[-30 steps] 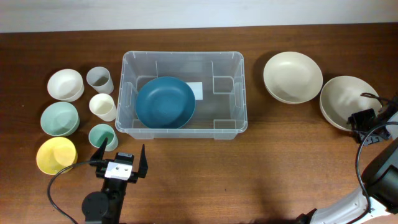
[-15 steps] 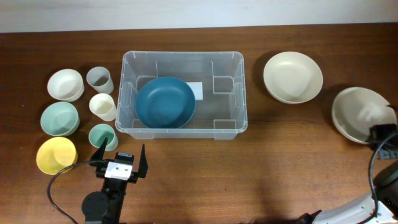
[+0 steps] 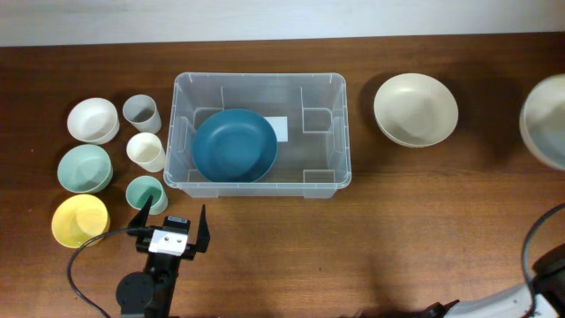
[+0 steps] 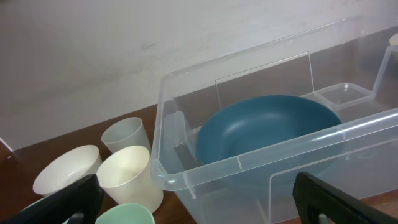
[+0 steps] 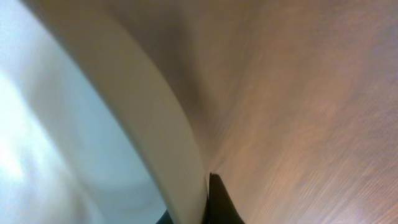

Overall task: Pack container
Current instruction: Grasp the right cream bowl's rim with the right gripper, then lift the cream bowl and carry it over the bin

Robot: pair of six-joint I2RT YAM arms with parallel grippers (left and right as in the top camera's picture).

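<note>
The clear plastic container point(image 3: 256, 79) stands at the table's middle with a dark blue bowl point(image 3: 235, 146) lying inside it. My left gripper point(image 3: 172, 215) waits open in front of the container's near left corner point(image 4: 171, 177), with nothing between its fingers. A cream bowl point(image 3: 547, 119) hangs blurred at the right edge of the overhead view, off the table. In the right wrist view its rim point(image 5: 174, 143) crosses the left half of the frame, and my right gripper point(image 5: 208, 205) is shut on it, one dark finger point(image 5: 217, 202) pressed against the outer wall. The right gripper itself is hidden in the overhead view.
A second cream bowl point(image 3: 415, 109) rests right of the container. Left of it stand a white bowl point(image 3: 93, 119), a grey cup point(image 3: 141, 112), a cream cup point(image 3: 146, 151), a mint bowl point(image 3: 85, 168), a teal cup point(image 3: 146, 193) and a yellow bowl point(image 3: 79, 220).
My right gripper has shut on the right-hand cream bowl's rim and carried it up toward the right edge of the overhead view. The left arm has stayed still.
</note>
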